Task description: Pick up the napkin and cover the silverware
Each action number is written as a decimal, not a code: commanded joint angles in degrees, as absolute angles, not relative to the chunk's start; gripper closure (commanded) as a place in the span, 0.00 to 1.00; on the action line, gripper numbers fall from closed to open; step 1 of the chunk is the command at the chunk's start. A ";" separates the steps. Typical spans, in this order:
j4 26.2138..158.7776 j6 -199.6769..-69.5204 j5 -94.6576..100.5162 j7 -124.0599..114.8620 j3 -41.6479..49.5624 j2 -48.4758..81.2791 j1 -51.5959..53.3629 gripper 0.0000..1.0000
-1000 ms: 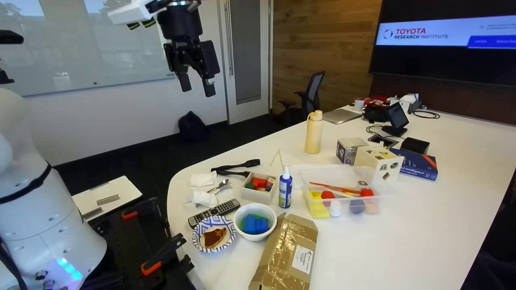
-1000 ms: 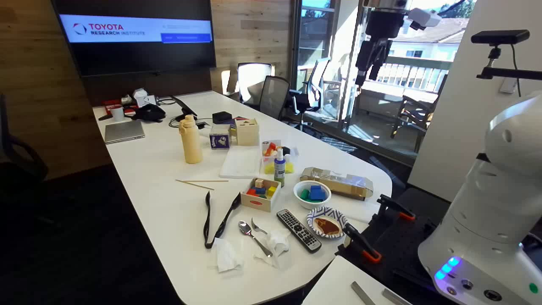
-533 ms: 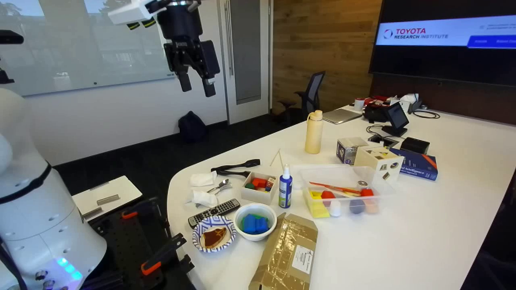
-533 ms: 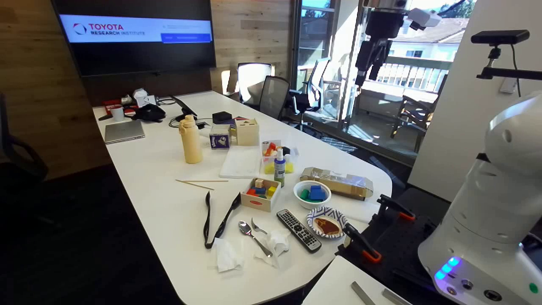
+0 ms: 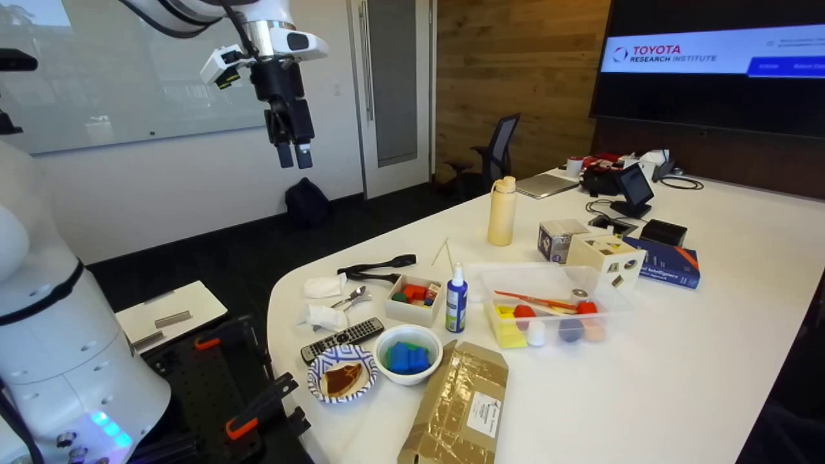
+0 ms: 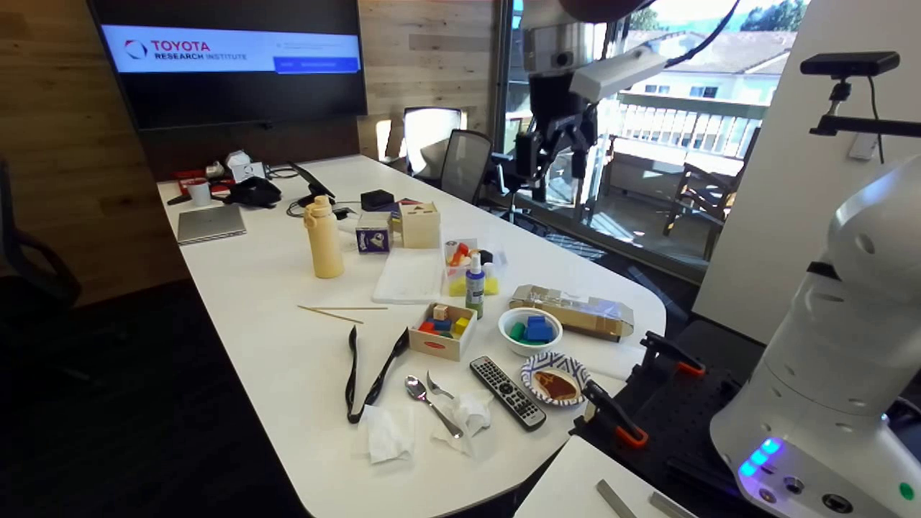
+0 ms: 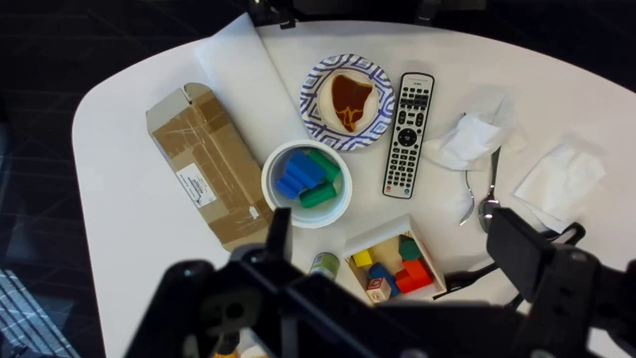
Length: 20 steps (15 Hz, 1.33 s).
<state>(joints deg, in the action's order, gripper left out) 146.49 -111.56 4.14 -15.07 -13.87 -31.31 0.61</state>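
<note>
Our gripper hangs high over its work, pointing down, fingers well apart in the wrist view with nothing between them; that height, we judge, lets us survey the layout before choosing a pinch. Below, the white table carries everything, the task's things gathered toward its rounded end. Black tongs lie splayed, their joined end right by the flatter napkin; we cannot tell whether they touch, so a low grab there might drag them along. That napkin covers nothing we can see and, lying free, seems the likelier pick. Nearer the remote control, the crumpled napkin lies across a fork's handle, its raised folds offering something to pinch. Neither napkin is held. Next comes the spoon, bowl bare, its handle end at the crumpled napkin's edge, over or under we cannot tell. Just beside it, the fork shows its tines. We take these two for the silverware; they lie roughly side by side, so one spread napkin could hide both, and the covering looks only partial.
</note>
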 commanded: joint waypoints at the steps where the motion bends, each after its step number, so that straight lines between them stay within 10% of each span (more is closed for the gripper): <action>1: 140.88 -114.92 3.96 -26.81 -20.68 -19.91 4.41 0.00; 8: 131.82 -131.47 19.44 -54.92 -27.99 4.46 9.71 0.00; 20: 99.44 -136.69 26.59 -65.69 -8.80 48.79 31.36 0.00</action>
